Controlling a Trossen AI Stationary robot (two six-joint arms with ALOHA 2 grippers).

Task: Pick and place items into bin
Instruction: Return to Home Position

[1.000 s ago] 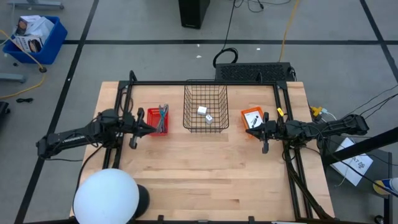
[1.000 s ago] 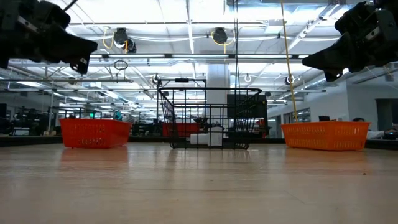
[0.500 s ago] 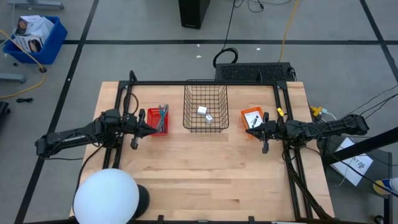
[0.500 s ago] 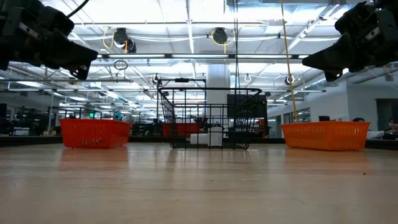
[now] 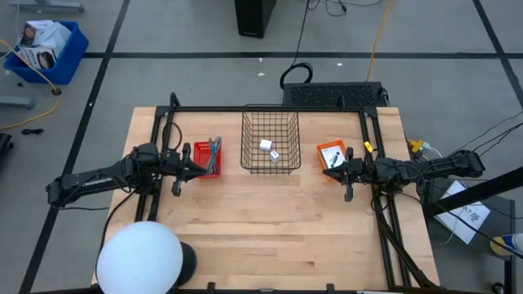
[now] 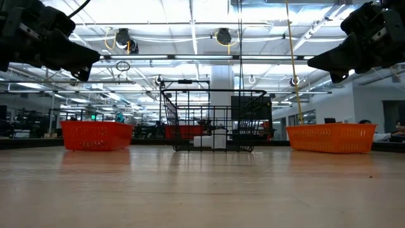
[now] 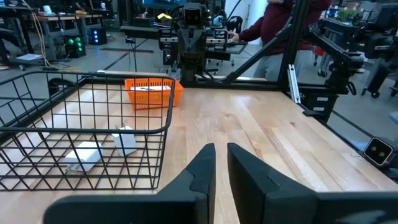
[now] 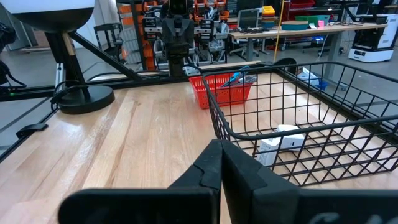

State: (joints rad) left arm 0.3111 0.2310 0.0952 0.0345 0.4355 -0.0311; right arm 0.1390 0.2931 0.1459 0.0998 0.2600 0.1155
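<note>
Hovering over the surface (image 5: 270, 229), I am holding my left end effector (image 5: 198, 167) all but closed and empty beside the red basket (image 5: 203, 149), and my right end effector (image 5: 333, 169) closed by the orange basket (image 5: 320, 149). Two white blocks (image 5: 265, 145) are lying in the wire basket (image 5: 270, 107) between them.

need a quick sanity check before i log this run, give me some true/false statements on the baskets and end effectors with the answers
1. Two white blocks lie inside the wire basket. True.
2. The right end effector grips a white block. False: it is shut on nothing, raised by the orange basket.
3. The red basket sits on the left end effector's side of the wire basket. True.
4. The orange basket is empty. False: a white card lies in it.
5. The left end effector reaches inside the wire basket. False: it hangs outside, by the red basket.
</note>
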